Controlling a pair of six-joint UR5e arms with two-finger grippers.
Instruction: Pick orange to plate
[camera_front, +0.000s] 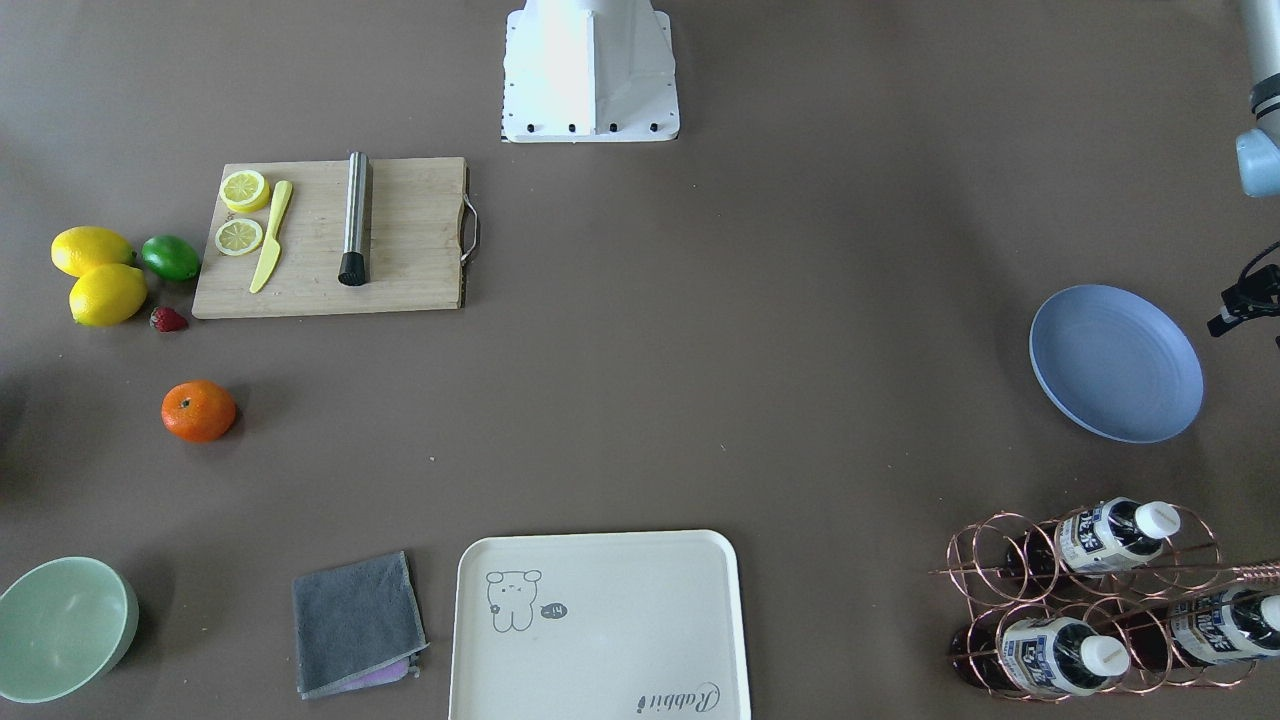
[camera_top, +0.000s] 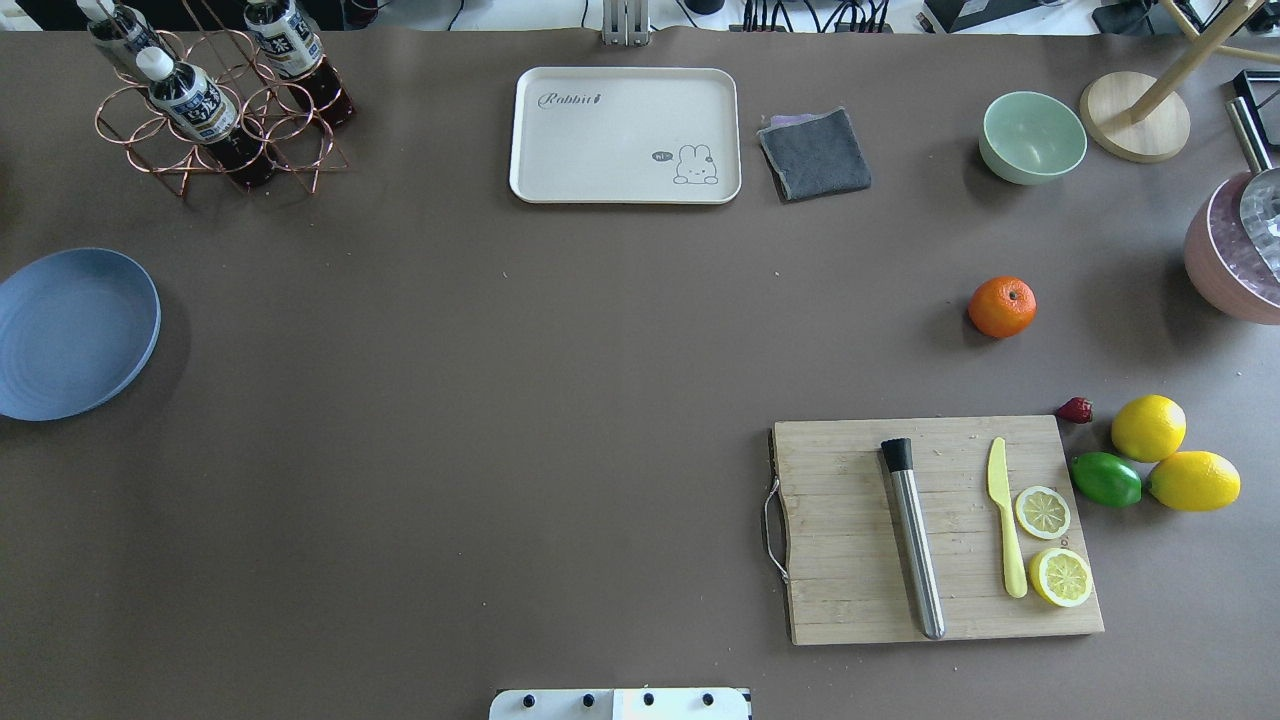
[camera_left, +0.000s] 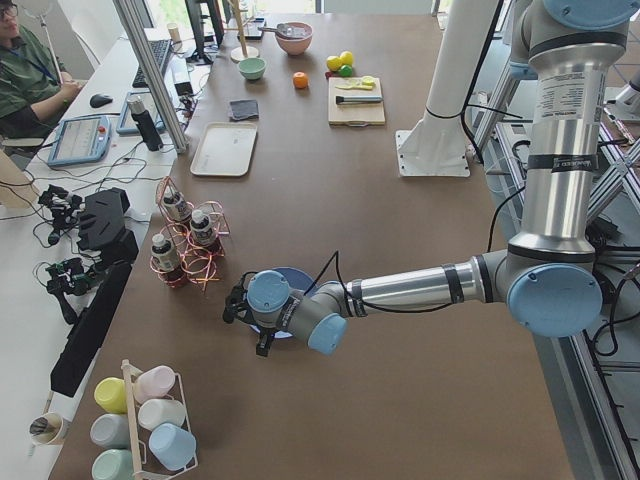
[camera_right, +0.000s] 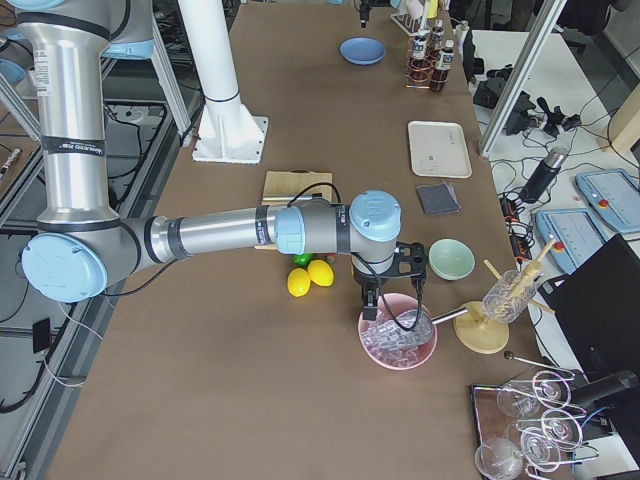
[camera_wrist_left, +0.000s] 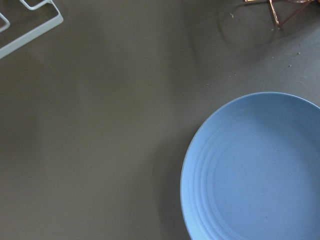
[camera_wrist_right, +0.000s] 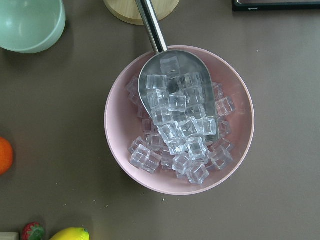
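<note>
The orange (camera_top: 1002, 306) lies alone on the brown table, beyond the cutting board on my right side, and its edge shows in the right wrist view (camera_wrist_right: 4, 156). The light-blue plate (camera_top: 75, 332) sits bare at the far left edge and fills the lower right of the left wrist view (camera_wrist_left: 260, 170). My left gripper (camera_left: 248, 322) hovers over the plate's edge. Its fingers are open. My right gripper (camera_right: 392, 295) hangs over a pink bowl of ice, right of the orange. It is open.
A cutting board (camera_top: 930, 530) carries a steel rod, a yellow knife and lemon slices. Two lemons (camera_top: 1148, 428), a lime (camera_top: 1106, 479) and a strawberry lie beside it. Cream tray (camera_top: 625, 135), grey cloth (camera_top: 815, 153), green bowl (camera_top: 1032, 137), bottle rack (camera_top: 215, 110), pink ice bowl (camera_top: 1225, 265).
</note>
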